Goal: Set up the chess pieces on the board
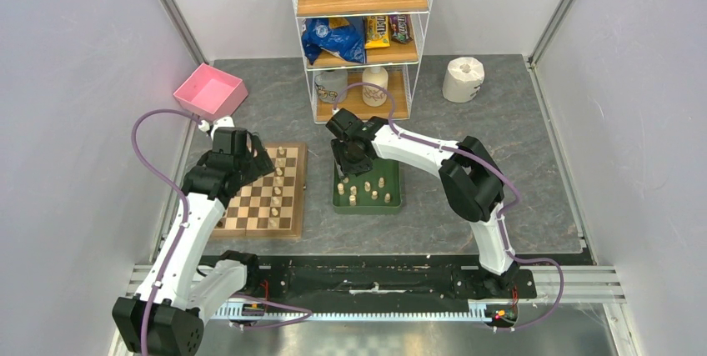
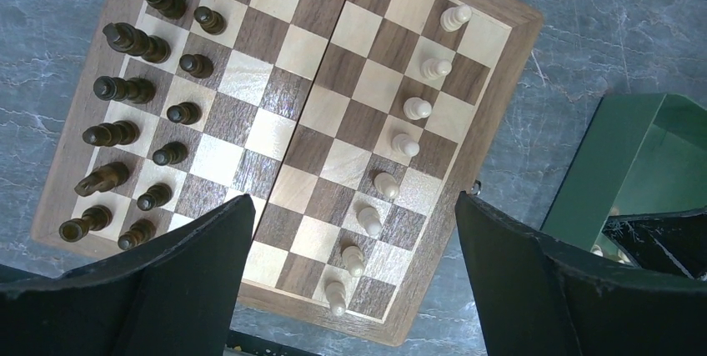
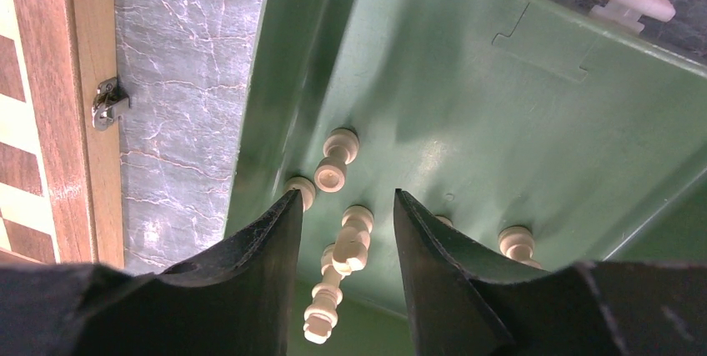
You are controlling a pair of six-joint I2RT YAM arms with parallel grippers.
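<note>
My right claw (image 3: 345, 198) hung low inside the green tray (image 3: 467, 122), its jaws half parted and holding nothing. They straddled one pale piece (image 3: 353, 235) that stood upright on the tray floor, with a gap showing on either side of it. Other pale ones stood close around it, and one seemed to stand close by it nearer my wrist. So I judged the thing to do was sink a little further and pinch only across that one body. I would keep my pads off the neighbours, then lift straight up before swinging away. My left claw (image 2: 354, 202) hovered spread wide and empty over the board (image 2: 333, 118). The dark pieces (image 2: 125, 87) filled two rows along one side there, and the pale pawns (image 2: 406, 144) stood in a line on the other. The edge row behind the pawns was bare, and I reckoned that was where this piece belonged, set upright and centred on its square.
</note>
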